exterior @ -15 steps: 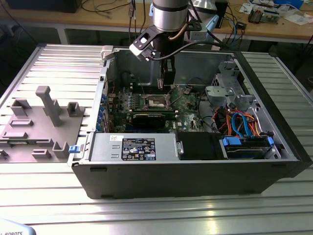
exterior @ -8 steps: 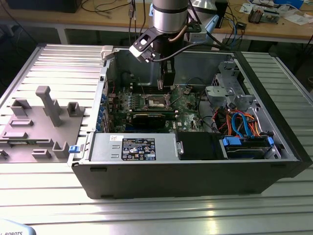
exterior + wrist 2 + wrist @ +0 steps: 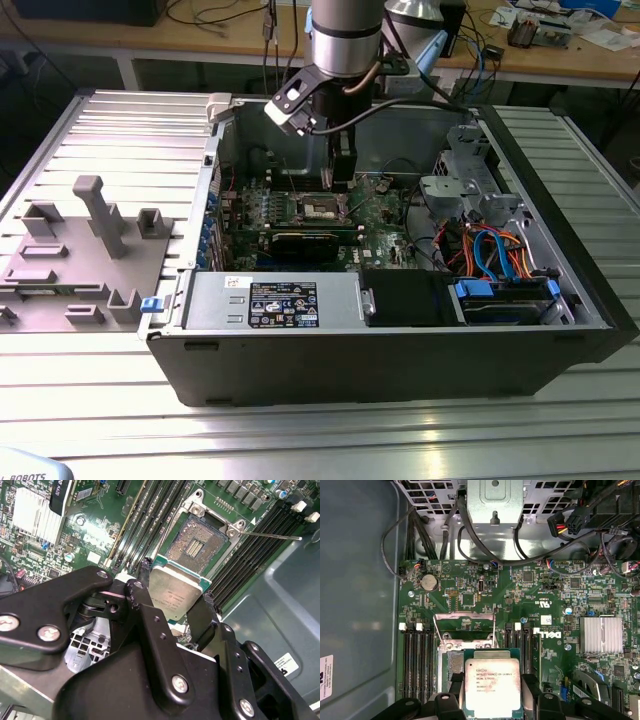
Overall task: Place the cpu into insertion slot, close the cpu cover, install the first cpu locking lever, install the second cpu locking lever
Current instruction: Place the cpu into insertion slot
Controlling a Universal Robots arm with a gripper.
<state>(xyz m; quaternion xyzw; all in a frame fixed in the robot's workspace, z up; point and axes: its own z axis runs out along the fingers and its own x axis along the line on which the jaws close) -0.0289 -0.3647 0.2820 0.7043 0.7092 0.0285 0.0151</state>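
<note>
In the exterior view we see the arm [image 3: 345, 35] as a silver-grey cylinder with a pale blue cap [image 3: 425, 45] at its three o'clock. A black block with a pale face [image 3: 293, 102] sits at its seven o'clock, and black cables [image 3: 405, 100] loop off. In the second wrist view the jaws are matte black, with angular link plates [image 3: 50, 605] pinned by silvery screws [image 3: 180, 682].

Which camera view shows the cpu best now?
The first wrist view: the cpu faces the camera, metal face nearly whole. The second wrist view shows it aslant, one edge behind a finger. Exterior view: too small to tell.
</note>
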